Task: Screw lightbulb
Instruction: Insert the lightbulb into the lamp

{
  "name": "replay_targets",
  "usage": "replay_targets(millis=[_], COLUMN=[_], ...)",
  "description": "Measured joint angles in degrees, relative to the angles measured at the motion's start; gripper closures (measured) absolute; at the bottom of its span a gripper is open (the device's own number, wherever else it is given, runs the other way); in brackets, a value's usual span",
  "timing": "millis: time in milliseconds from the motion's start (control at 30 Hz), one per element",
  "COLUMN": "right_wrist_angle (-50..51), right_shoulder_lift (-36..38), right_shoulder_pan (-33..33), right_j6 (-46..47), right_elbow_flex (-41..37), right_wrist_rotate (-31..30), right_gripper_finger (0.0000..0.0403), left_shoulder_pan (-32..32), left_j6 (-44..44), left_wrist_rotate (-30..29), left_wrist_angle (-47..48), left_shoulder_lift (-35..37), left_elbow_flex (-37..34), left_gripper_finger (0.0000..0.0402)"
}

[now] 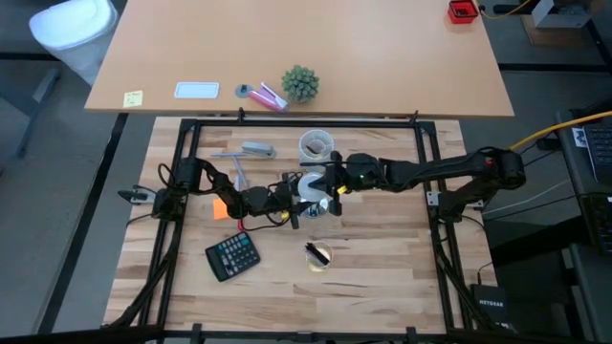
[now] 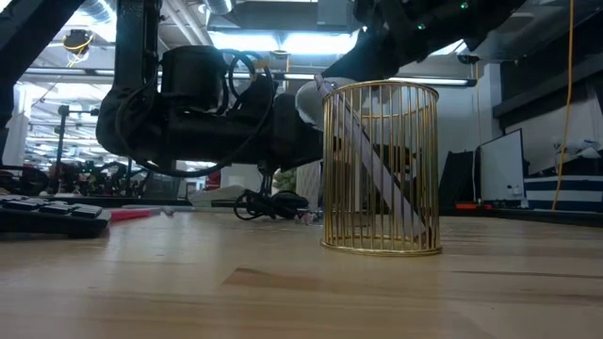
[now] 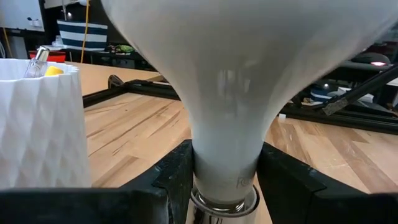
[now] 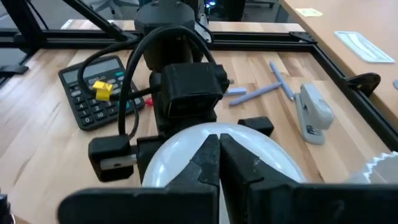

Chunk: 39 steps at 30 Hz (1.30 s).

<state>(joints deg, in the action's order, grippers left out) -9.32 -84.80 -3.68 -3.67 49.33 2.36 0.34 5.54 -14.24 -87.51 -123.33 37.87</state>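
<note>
Both arms meet at the middle of the counter (image 1: 382, 258), and the lightbulb (image 1: 310, 184) sits right between them. The left gripper (image 1: 295, 194) comes in from nine o'clock and the right gripper (image 1: 330, 182) from three o'clock in the high view. In the left wrist view the lightbulb (image 3: 233, 81) fills the picture, its white neck narrowing down between the two dark fingers (image 3: 171, 180), which press against the neck on either side just above the grey metal screw base (image 3: 224, 202); the left fingers are closed on the lightbulb. In the right wrist view the right fingers (image 4: 239, 171) stand together with only a thin seam between them, their tips resting on the white dome of the lightbulb (image 4: 168, 158) at its top, so they look narrow and lie against the glass rather than around it. Beyond the bulb in that view the left arm's wrist block (image 4: 186, 90) faces back. A calculator (image 1: 232, 256) lies at seven o'clock from the bulb, a pale translucent cup (image 1: 316, 145) at twelve o'clock just beside it, a stapler (image 1: 257, 149) at ten o'clock, and a gold wire cup (image 2: 381, 168) at six o'clock, standing upright in the low view.
</note>
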Motion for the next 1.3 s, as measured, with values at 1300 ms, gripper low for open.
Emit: replay_targets(millis=[1300], right_wrist_angle=[2.27], right_shoulder_lift=[-0.52], right_shoulder_pan=[1.46], right_j6=[3.53], right_elbow_flex=[-0.01], right_wrist_rotate=[-2.74], right_gripper_finger=[0.0398], left_shoulder_pan=[-0.55], left_j6=[-4.95], left_wrist_rotate=[-3.07], left_wrist_angle=[-0.81], left_shoulder_lift=[0.07], left_elbow_flex=[0.04], left_gripper_finger=[0.0249])
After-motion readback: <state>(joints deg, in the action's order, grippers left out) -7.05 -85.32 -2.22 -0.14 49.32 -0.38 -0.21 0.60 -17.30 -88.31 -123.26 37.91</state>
